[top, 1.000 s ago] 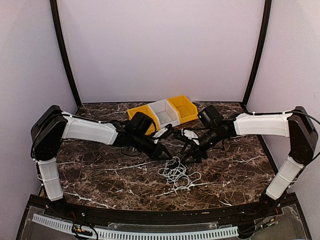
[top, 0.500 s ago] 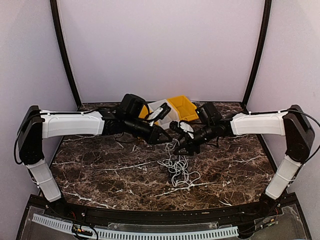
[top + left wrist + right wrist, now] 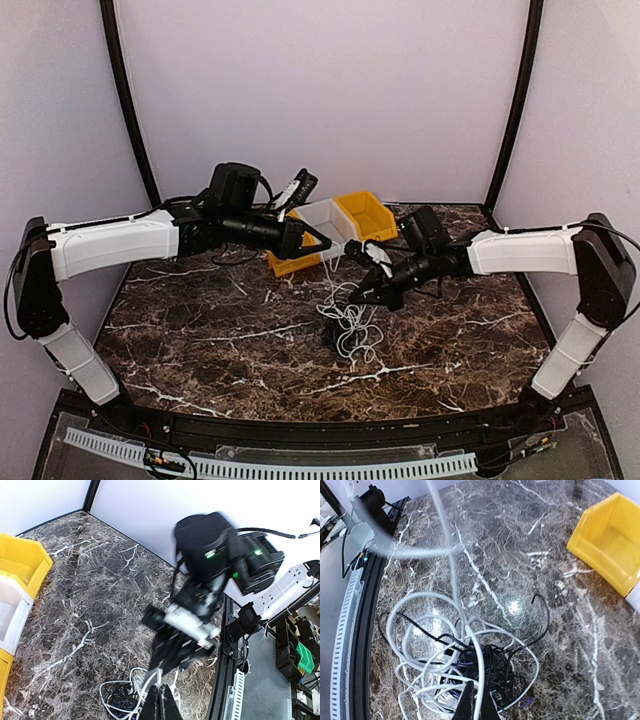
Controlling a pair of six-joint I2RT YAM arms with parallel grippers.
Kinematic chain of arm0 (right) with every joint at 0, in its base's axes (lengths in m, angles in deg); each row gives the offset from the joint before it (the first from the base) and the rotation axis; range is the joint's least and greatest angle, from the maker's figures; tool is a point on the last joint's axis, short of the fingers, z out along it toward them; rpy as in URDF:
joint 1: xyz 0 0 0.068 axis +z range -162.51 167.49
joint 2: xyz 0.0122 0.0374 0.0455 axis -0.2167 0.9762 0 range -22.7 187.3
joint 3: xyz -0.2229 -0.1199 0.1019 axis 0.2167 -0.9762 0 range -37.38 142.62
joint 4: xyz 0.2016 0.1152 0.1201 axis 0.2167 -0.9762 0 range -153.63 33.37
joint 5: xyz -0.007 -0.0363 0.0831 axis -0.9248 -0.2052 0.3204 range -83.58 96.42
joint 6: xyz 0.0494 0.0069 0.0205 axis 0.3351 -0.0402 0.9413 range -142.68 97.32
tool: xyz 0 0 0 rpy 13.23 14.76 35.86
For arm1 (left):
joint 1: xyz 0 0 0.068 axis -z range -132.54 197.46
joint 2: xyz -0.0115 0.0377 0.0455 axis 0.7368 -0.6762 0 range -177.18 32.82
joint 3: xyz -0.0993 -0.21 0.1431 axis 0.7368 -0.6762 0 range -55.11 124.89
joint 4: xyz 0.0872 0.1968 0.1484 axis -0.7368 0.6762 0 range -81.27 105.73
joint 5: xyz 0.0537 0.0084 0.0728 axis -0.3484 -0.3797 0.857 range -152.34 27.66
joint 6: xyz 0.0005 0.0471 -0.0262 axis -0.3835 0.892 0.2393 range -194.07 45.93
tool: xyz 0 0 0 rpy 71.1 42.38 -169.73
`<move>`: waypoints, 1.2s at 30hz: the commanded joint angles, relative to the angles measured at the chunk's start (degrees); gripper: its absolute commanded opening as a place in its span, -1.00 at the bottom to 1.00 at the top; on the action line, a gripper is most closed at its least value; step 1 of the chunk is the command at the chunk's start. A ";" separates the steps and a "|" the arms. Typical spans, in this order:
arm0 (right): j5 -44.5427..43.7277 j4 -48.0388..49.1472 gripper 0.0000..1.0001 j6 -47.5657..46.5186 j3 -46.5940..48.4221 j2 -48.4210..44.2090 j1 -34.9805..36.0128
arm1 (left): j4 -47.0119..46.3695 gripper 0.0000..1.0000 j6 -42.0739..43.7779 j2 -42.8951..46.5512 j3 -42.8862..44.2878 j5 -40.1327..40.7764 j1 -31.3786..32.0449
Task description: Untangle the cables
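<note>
Pinched shut on thin white flexible cord (image 3: 352, 325), high above dark marble-patterned tabletop (image 3: 200, 330): left gripper (image 3: 326, 244). Closed narrow on same cord lower down: right gripper (image 3: 351, 297). Tangled below at mid-table with thin black cords (image 3: 490, 672).

A fixed camera, high behind the near edge of the dark veined marble tabletop (image 3: 200, 340), looks down on the heap of thin white and black cables (image 3: 348, 325). The left wrist camera looks past that heap toward the black-and-white right arm (image 3: 220, 555); the right wrist camera hangs close above it. All three share the heap.
</note>
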 commanded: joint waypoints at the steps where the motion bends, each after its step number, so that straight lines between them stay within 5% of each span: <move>1: 0.11 -2.76 -1.00 -1.74 2.48 -5.77 -1.55 | -1.17 -1.00 0.34 1.69 -0.96 1.39 -0.50; 14: 2.93 -7.77 -1.00 -2.93 -0.31 -7.00 -21.03 | -7.75 -1.00 -2.54 12.61 3.90 15.81 -0.57; 36: -5.42 -8.73 -1.00 0.23 -4.73 -8.30 -42.23 | -8.81 -1.00 12.08 28.74 12.44 42.60 -0.57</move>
